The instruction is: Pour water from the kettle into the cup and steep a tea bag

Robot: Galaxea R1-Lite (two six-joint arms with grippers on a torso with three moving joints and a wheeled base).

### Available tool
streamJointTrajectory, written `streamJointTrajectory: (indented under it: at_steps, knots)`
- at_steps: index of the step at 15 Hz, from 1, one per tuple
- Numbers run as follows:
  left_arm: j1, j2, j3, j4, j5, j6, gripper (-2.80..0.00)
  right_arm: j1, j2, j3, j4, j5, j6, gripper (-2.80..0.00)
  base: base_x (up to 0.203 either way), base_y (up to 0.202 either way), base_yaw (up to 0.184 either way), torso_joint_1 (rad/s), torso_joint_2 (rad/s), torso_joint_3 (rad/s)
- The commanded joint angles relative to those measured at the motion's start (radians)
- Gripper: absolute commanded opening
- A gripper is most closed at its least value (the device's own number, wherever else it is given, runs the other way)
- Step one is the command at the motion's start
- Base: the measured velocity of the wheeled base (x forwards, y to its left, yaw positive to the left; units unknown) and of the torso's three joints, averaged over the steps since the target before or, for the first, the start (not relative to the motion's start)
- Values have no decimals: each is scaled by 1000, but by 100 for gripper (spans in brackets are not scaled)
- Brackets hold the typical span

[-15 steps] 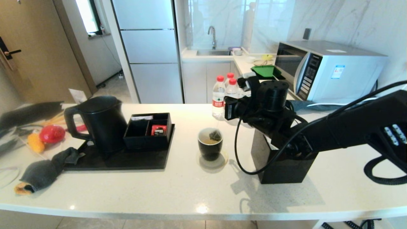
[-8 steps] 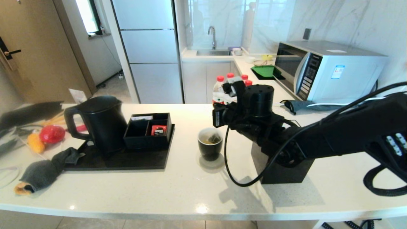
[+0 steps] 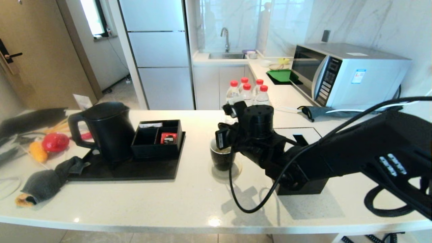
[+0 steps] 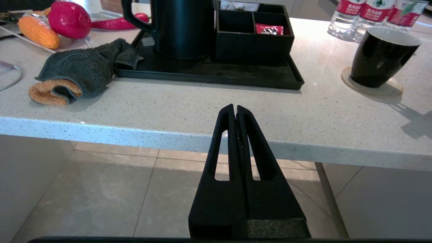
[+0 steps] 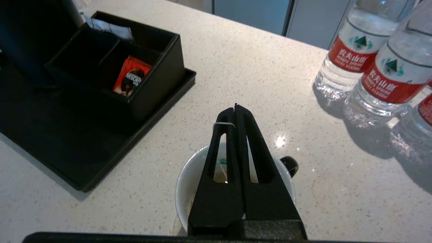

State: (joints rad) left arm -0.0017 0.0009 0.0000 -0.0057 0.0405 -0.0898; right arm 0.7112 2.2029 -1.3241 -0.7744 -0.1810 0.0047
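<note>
Only the right wrist view shows right claw (image 5: 235, 108) pinching string (image 5: 224, 124) above cup (image 5: 189, 182)

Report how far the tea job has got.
Done, apparently: the matte black kettle stands back on its tray. In hand: the right gripper, shut on the thin white string, hangs over the glossy black, white-lined cup; the bag itself is hidden. Left: finish steeping, release the string. The left gripper is parked, shut, out past the counter edge.
</note>
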Motion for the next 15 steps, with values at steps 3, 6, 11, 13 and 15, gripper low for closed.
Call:
streamJointTrajectory:
  at_steps: [3,6,11,13,15]
  knots:
    - [0,1,0,0,1,-1,-280,11,21,16,-5,-2,1,-280,0,0,0,0,0,0]
    - [0,1,0,0,1,-1,-280,8,12,15,-8,-3,1,-280,0,0,0,0,0,0]
    - [0,1,0,0,1,-1,-280,-11,-76,3,1,-5,1,-280,0,0,0,0,0,0]
    - [0,1,0,0,1,-1,-280,-10,-117,3,5,-5,0,-280,0,0,0,0,0,0]
    - [0,1,0,0,1,-1,-280,-9,-152,4,19,-6,-1,-280,0,0,0,0,0,0]
